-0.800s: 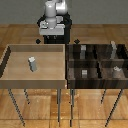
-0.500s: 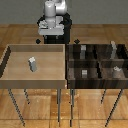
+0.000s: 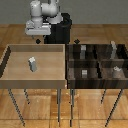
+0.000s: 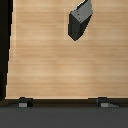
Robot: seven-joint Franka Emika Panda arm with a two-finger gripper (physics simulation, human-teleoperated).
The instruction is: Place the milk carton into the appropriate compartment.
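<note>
Milk carton [image 3: 32, 63], small pale grey-white box, stands untouched in tan wooden tray [image 3: 9, 65], well below grey gripper [image 3: 37, 38], which has drifted slightly sideways; jaw state unclear. Approach only beginning.

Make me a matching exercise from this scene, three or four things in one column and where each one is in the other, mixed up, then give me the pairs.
Things:
1. milk carton
2. pincer
3. small pale block
4. roundish pale can

Places:
A. near cell of the dark bin, at the exterior view's right
B. standing in the tan tray
C. above the tan tray's far edge
D. near cell of the dark bin, next to the tan tray

Pairs: 1-B, 2-C, 3-D, 4-A
</note>
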